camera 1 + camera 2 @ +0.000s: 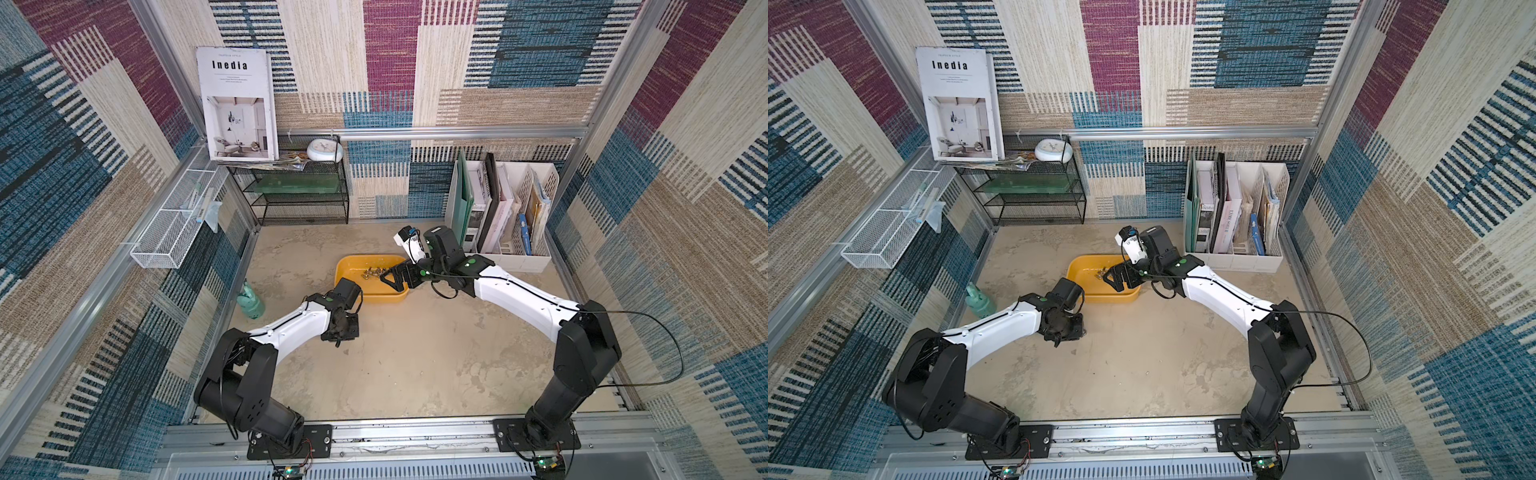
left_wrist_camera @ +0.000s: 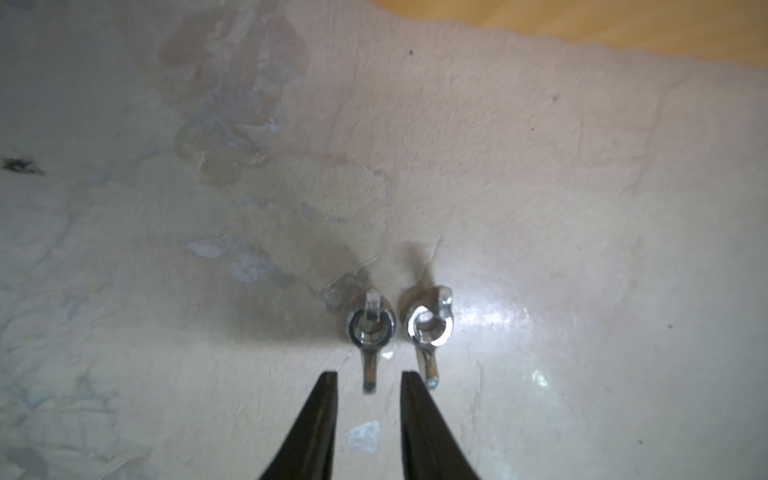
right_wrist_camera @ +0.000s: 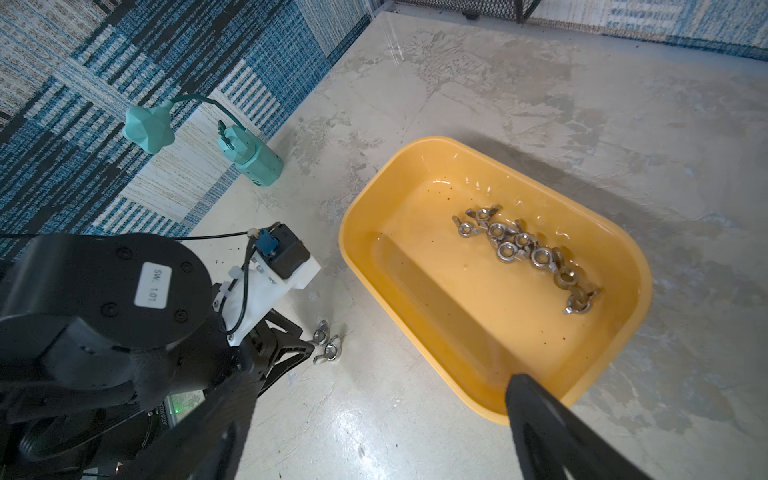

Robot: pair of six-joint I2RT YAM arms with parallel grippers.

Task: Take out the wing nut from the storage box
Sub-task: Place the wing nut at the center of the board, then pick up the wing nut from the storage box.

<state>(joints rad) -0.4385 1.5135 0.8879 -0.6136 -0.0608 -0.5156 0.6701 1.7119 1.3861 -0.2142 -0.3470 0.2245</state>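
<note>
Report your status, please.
Left gripper open; right gripper open over shallow yellow plastic tub. Two silver metal wing nuts on table, more nuts inside. Path clear.

Tabletop (image 1: 415, 353): storage box (image 3: 457, 316), two wing nuts (image 3: 331, 351), teal bottle (image 3: 257, 162).

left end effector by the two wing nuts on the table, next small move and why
Probably lift the left end effector straight up. Its jaws stand parted, gripping nothing; two silver metal wing nuts lie on the beige tabletop, outside the yellow plastic storage box. One wing reaches between the fingertips, so sideways motion might drag it.
</note>
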